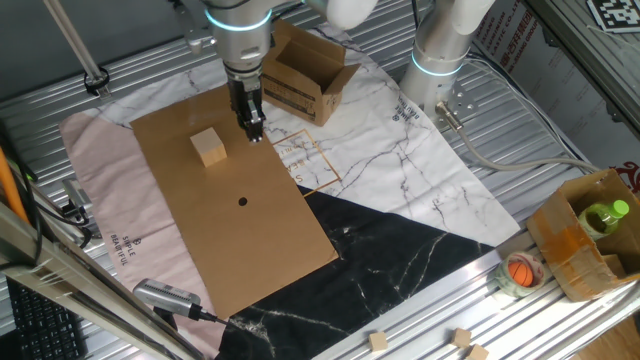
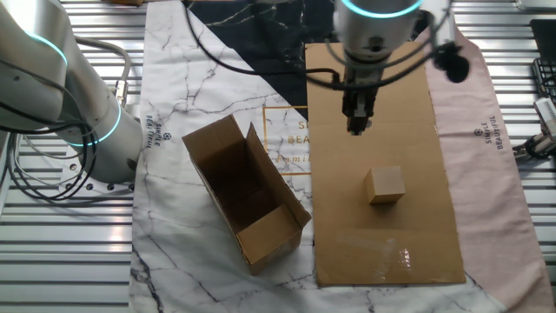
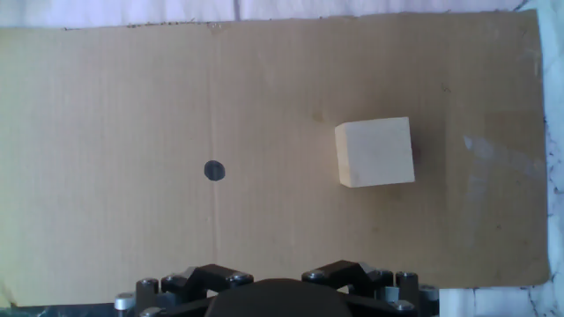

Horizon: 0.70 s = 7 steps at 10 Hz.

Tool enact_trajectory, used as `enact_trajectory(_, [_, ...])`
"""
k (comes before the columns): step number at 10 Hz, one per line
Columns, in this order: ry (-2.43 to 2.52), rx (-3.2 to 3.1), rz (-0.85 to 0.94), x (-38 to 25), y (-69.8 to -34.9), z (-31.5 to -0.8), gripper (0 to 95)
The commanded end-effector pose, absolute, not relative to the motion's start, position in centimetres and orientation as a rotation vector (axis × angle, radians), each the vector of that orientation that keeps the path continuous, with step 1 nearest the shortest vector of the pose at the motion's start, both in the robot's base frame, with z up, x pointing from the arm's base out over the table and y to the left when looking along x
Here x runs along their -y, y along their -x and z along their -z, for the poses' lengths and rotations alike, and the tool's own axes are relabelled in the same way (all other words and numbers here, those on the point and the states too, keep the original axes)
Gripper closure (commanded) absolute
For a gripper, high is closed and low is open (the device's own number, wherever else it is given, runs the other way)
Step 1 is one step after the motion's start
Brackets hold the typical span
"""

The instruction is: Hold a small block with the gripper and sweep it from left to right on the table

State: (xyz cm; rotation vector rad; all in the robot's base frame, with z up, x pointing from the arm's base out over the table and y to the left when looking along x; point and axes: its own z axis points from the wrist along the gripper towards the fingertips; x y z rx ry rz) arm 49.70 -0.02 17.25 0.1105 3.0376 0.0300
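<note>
In one fixed view we look down on the table [image 1: 560,140], ribbed silver metal spread with a marble-print cloth [image 1: 400,170], a pink cloth [image 1: 100,200] and a black cloth [image 1: 400,260], with a flat cardboard sheet [image 1: 250,230] lying across them. The small block [image 1: 210,147] sits on the sheet near its far end, and the gripper [image 1: 252,128] hangs just beside it, apart from it and holding nothing; its fingers stand partly open. A brown cardboard box [image 1: 305,75] with open flaps stands behind the gripper, the thicker white arm column [image 1: 445,45] rises further back, and tiny pale cubes [image 1: 378,341] lie at the near table edge. In the other fixed view we see the same table [image 2: 52,261] from the opposite side: the gripper [image 2: 358,122] points down over the cardboard sheet [image 2: 382,243], the small block [image 2: 385,185] rests on the sheet nearer the camera and clear of the fingertips, and the open box [image 2: 248,204] lies tilted on the marble cloth beside the sheet. In the hand view we see mostly the cardboard sheet [image 3: 132,106], a small dark dot [image 3: 214,171] on it, and the small block [image 3: 375,152] lying flat to the right of centre. Only the black base of the gripper shows at the bottom edge, so here we cannot tell how wide the fingers stand.
</note>
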Motion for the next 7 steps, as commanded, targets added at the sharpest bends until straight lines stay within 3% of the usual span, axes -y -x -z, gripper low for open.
enact_trajectory(1, [-0.111, -3.041, -0.031, -0.02, -49.96, -17.1, 95.0])
enact_trajectory(7, [-0.116, -3.038, -0.024, -0.09, -49.88, -17.27, 95.0])
